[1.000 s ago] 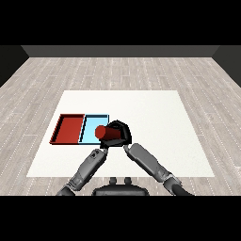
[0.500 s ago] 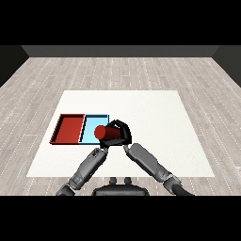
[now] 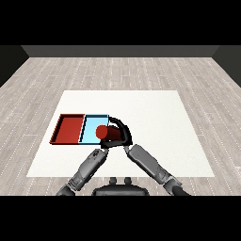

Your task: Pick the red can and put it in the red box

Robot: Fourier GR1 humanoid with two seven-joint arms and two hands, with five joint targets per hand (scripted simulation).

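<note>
The red can (image 3: pixel 106 133) lies tilted on its side, held above the right part of the light blue tray (image 3: pixel 90 128). My right hand (image 3: pixel 123 134) is curled round the can from the right. The red tray (image 3: pixel 68 129) lies just left of the blue one, with nothing in it. My left hand (image 3: pixel 106 144) sits low beneath the can, mostly hidden by it and by the right hand, at the blue tray's front right corner.
The two trays lie side by side on the left part of the white table (image 3: pixel 155 122). Both grey forearms come in from the bottom of the view and meet near the can.
The right hand with the can has stayed in about the same place. The left arm has barely moved.
</note>
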